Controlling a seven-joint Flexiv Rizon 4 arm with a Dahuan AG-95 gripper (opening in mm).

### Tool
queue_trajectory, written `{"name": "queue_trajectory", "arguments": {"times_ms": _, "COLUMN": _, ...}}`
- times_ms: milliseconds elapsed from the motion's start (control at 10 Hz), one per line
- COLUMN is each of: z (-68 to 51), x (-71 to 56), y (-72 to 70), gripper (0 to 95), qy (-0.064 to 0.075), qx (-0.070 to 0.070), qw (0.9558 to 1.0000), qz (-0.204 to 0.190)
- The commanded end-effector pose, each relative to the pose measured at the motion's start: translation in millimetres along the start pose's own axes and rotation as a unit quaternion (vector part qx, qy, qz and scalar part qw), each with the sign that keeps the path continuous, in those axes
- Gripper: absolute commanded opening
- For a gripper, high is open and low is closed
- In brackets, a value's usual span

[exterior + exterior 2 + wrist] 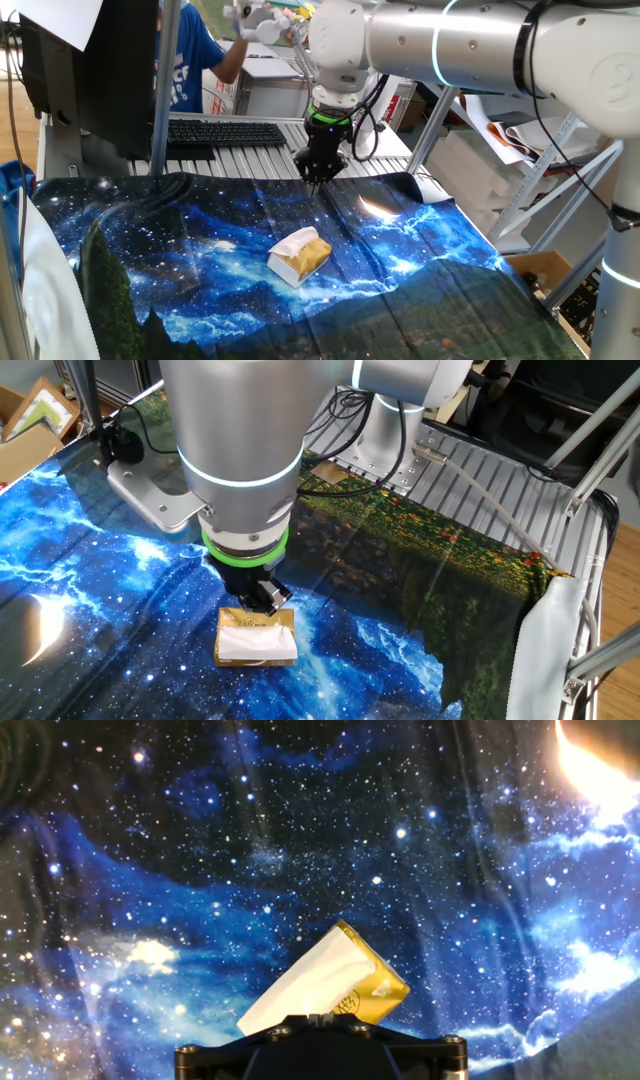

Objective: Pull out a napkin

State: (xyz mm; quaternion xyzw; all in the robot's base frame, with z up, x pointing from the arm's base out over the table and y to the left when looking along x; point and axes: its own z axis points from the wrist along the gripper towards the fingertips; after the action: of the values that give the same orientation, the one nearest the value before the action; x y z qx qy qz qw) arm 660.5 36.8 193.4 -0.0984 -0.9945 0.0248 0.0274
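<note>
Claw (318, 178) hangs high above the tissue box, holding nothing.

Your claw looks pinched together at its tips in the one fixed view, and the hand view shows the fingers closed together at the bottom edge. The napkin (296, 242) pokes up white from the top of the tissue box (309, 260), which lies mid-surface on the starry cloth (180, 250), beneath the claw. That raised fold gives you something to pinch; you'll need to spread first, I'd judge.
</note>
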Motion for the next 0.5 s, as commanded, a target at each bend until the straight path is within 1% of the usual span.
{"name": "queue_trajectory", "arguments": {"times_ms": 100, "z": 0.3, "x": 0.9, "y": -0.3, "gripper": 0.0, "qy": -0.002, "qx": -0.002, "qw": 1.0, "qz": 0.001}}
{"name": "queue_trajectory", "arguments": {"times_ms": 200, "z": 0.3, "x": 0.8, "y": -0.3, "gripper": 0.0, "qy": -0.007, "qx": 0.011, "qw": 0.9999, "qz": 0.01}}
{"name": "queue_trajectory", "arguments": {"times_ms": 300, "z": 1.1, "x": 0.6, "y": 0.5, "gripper": 0.0, "qy": -0.015, "qx": 0.046, "qw": 0.9985, "qz": 0.026}}
{"name": "queue_trajectory", "arguments": {"times_ms": 400, "z": 1.5, "x": 0.5, "y": 1.0, "gripper": 0.0, "qy": -0.021, "qx": 0.051, "qw": 0.9979, "qz": 0.033}}
{"name": "queue_trajectory", "arguments": {"times_ms": 500, "z": 1.6, "x": 0.5, "y": 1.0, "gripper": 19.0, "qy": -0.02, "qx": 0.043, "qw": 0.9983, "qz": 0.032}}
